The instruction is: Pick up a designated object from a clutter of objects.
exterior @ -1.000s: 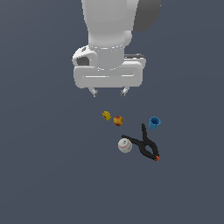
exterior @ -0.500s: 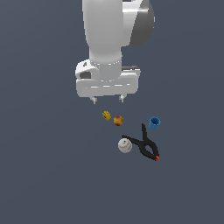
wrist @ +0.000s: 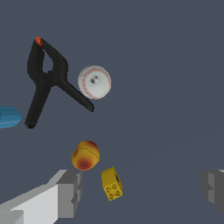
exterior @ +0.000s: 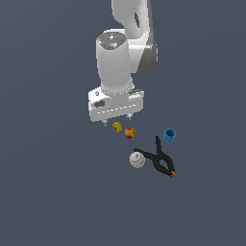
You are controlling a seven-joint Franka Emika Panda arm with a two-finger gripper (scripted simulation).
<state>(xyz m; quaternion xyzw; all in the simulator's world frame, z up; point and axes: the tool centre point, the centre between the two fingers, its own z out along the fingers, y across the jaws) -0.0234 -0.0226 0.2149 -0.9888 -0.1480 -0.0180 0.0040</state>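
The designated object, a small yellow blocky piece [exterior: 116,127] [wrist: 112,183], lies on the dark floor beside the red-yellow ball [exterior: 129,132] [wrist: 85,155]. My gripper [exterior: 117,120] [wrist: 140,190] hangs open well above it, and in the wrist view the yellow piece sits between the two grey fingers [wrist: 70,192], nearer one of them. Nothing is held. The rest of the clutter lies beyond: a white baseball [exterior: 137,160] [wrist: 94,82], a black clamp [exterior: 157,157] [wrist: 46,78] with a red tip, and a blue cup [exterior: 169,135] [wrist: 8,117].
The white arm body [exterior: 115,62] rises over the gripper in the exterior view. The clamp touches or nearly touches the baseball. The dark floor [exterior: 48,192] stretches around the small group of objects.
The gripper has come down and shifted toward the exterior view's left, ending still well above the yellow piece. The objects have not moved.
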